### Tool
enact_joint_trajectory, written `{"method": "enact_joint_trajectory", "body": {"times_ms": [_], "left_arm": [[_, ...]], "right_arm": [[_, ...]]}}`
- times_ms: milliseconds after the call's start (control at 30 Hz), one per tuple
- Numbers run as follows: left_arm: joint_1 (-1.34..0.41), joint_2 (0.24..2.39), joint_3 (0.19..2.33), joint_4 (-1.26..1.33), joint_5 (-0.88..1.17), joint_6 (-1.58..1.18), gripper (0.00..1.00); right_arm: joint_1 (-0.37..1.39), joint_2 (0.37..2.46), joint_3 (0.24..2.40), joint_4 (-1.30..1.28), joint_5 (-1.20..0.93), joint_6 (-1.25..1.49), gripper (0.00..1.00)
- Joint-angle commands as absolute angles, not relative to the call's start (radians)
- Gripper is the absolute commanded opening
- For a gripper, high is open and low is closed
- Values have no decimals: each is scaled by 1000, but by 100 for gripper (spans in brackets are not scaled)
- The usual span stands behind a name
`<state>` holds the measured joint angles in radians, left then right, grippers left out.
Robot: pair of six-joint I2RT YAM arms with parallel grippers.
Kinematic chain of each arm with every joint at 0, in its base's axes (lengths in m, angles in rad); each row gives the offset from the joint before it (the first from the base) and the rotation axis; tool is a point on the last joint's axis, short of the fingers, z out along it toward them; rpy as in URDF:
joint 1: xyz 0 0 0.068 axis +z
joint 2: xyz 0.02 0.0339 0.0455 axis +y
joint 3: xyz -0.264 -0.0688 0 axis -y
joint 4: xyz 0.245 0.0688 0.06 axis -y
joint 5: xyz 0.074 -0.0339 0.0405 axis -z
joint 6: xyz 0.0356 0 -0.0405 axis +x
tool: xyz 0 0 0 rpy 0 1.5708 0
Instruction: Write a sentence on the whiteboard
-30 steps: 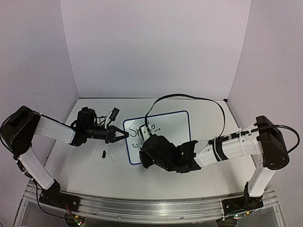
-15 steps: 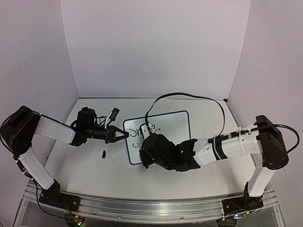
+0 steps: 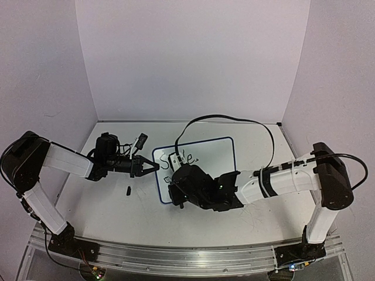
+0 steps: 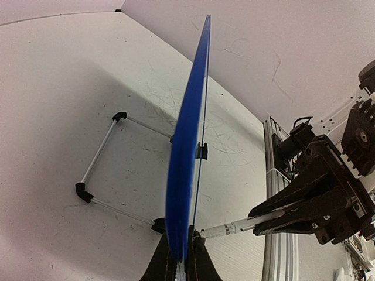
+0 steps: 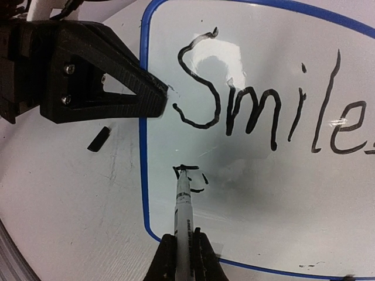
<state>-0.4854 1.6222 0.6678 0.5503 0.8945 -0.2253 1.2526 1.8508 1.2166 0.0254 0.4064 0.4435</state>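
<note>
Black ink: the sentence (image 5: pixel 263 117) starts "Smile" on the whiteboard (image 3: pixel 217 153), mid-table. The left gripper (image 3: pixel 154 166) pinches the board's edge; the right gripper (image 5: pixel 184 241) clamps the marker (image 5: pixel 182 202) (tip on line two). Pressing too hard could twist the board and smear letters.

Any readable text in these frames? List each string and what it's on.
"Smile": first line of the sentence, black handwriting on the whiteboard; the e runs to the frame edge, so anything after it is cut off.
Below it: a few strokes at the tip of the marker, not a readable word.
Print on the marker barrel: too small to read.
Top view: the lettering is too small to read.
</note>
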Motion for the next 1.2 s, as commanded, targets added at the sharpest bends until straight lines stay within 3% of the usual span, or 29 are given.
{"method": "enact_joint_trajectory", "body": {"times_ms": [0, 1167], "left_arm": [[-492, 1639, 676, 497, 835, -178, 0], [-492, 1645, 682, 497, 837, -181, 0]], "right_arm": [[1246, 1874, 1256, 21, 403, 429, 0], [1246, 1832, 1201, -36, 405, 507, 0]]}}
